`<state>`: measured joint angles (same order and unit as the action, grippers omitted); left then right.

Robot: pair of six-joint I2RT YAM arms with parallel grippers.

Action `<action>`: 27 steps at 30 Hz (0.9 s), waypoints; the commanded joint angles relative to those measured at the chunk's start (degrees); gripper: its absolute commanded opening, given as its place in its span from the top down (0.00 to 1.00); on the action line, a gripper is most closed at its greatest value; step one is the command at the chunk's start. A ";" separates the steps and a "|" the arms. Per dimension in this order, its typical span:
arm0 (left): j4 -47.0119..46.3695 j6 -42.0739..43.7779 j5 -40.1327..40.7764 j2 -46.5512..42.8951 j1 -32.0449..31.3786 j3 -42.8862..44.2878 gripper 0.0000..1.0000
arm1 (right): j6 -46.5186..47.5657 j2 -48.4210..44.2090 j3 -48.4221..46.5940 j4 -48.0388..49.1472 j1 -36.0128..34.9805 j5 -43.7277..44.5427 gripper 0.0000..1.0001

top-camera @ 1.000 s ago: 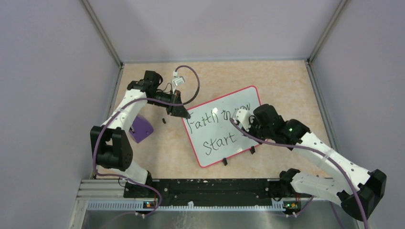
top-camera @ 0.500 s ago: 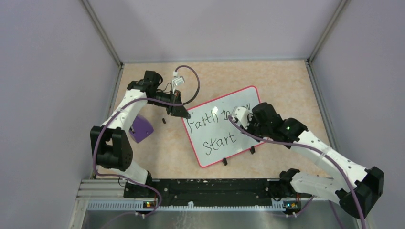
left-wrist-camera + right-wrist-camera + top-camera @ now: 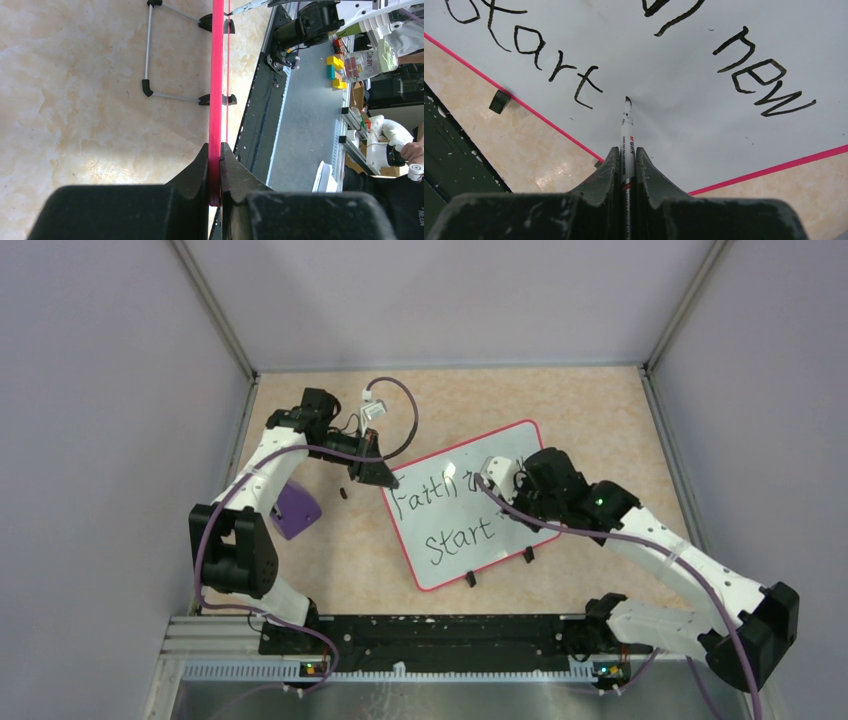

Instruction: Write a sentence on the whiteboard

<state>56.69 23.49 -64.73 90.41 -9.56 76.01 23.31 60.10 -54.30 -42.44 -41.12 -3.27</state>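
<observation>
Two grippers are clamping: the left gripper (image 3: 215,148) is pinching the whiteboard (image 3: 452,515) by its pink rim, in the middle of the table (image 3: 600,410); the right gripper (image 3: 626,150) is squeezing a marker (image 3: 626,127), tip just after "Start" in the sentence (image 3: 460,537).

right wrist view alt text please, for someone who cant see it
The right gripper is shut on a marker, its tip at the glossy whiteboard just after the word start in the black handwritten sentence. The word new is upper right.
</observation>
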 commanded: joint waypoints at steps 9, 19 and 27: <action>-1.14 1.97 4.10 1.24 -0.71 -0.67 1.00 | 0.12 2.08 -0.78 1.20 -0.92 -3.48 1.00; -1.10 1.89 4.11 1.85 -0.69 -0.06 1.00 | 2.19 0.03 1.72 -1.04 -0.89 -0.04 1.00; -0.87 1.89 4.12 2.05 -0.72 0.17 1.00 | 3.50 -1.06 2.59 -2.80 -0.41 2.67 1.00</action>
<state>56.71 23.49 -64.77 90.54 -9.54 76.07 25.15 60.60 -52.84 -45.06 -41.63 -4.38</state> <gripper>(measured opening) 0.114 0.085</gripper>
